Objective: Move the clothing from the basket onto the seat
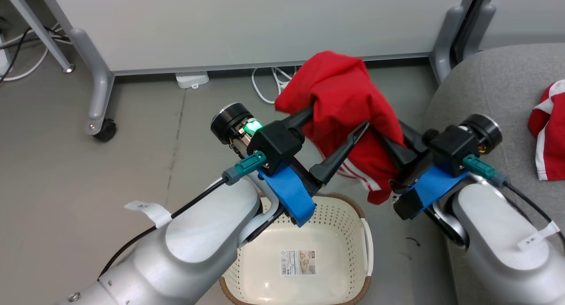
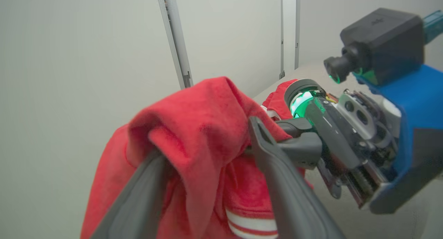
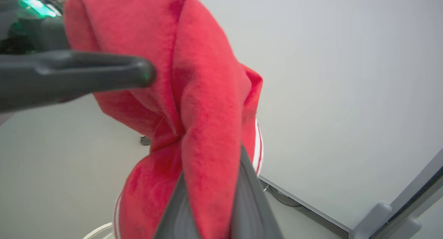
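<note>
PrimeBot X2W lifts a red garment (image 1: pixel 348 93) with white stripe trim clear of the cream basket (image 1: pixel 340 213). The garment hangs in the air over the grey floor (image 1: pixel 88 177), just beyond the basket's 12 o'clock rim. The basket sits at 6 o'clock in the head view, a paper label (image 1: pixel 299 262) showing on its bottom.

The right gripper (image 1: pixel 390 139) is clamped on the red garment, its two fingers pressed together with cloth pinched between them. The left gripper (image 1: pixel 340 117) has its fingers spread wide, one tucked under a fold and the other bare in front of the cloth.

At 3 o'clock rises the rounded edge of the light grey seat (image 1: pixel 485 88), with a strip of floor between it and the basket's right handle (image 1: pixel 369 247). A second red garment (image 1: pixel 547 133) lies on the seat at the picture's right edge.

Open floor runs toward 9 o'clock, as far as a castor (image 1: pixel 106 130). A white partition panel (image 1: pixel 265 27) closes the room at 12 o'clock, with white cables (image 1: pixel 265 86) at its foot.

The count is two red garments, one basket, one seat and two grippers.
</note>
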{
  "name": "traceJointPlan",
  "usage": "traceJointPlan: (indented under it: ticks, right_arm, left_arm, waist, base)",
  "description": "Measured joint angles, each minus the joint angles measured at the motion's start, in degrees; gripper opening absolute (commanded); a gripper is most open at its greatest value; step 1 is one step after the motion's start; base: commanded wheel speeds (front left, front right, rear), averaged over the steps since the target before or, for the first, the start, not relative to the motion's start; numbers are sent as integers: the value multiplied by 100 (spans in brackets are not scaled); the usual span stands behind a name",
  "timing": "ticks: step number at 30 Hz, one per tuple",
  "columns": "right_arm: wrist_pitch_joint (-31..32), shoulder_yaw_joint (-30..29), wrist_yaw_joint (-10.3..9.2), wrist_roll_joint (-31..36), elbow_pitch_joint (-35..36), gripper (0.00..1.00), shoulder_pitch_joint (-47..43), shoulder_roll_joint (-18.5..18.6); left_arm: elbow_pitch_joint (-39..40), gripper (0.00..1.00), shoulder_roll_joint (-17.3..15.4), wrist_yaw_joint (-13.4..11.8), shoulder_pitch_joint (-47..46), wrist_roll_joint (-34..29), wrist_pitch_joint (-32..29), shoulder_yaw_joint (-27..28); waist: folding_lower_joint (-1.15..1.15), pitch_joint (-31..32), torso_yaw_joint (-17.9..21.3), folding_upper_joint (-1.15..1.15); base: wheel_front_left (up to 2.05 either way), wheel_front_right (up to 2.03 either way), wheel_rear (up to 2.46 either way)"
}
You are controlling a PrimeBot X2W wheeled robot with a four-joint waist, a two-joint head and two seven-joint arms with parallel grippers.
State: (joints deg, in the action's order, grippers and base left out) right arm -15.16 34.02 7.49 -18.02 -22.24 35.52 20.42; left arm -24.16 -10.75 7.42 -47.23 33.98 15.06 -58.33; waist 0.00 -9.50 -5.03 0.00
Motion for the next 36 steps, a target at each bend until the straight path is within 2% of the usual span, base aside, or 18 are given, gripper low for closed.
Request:
traceJointPlan:
  ticks: [8,14,21,36]
  right_arm:
    - [1,-692,-1,207,147,0,-177,-38]
    - [2,-1205,-1,342,311,0,-346,-111]
    - [2,-1675,0,485,492,0,-583,-272]
    - [2,-2495,0,612,818,0,-1053,-661]
  left_arm:
    - [-16,100,-46,0,79,-142,0,118]
    - [-7,100,-124,0,130,-328,0,260]
    - [110,100,-190,-33,218,-570,0,493]
    - [222,100,-265,-26,363,-853,0,583]
  waist:
    - [0,-229,31,0]
    - [0,-434,198,0]
    - [0,-660,553,0]
    - [0,-980,1514,0]
  base:
    - [0,0,0]
    - [0,0,0]
    - [0,0,0]
    - [0,0,0]
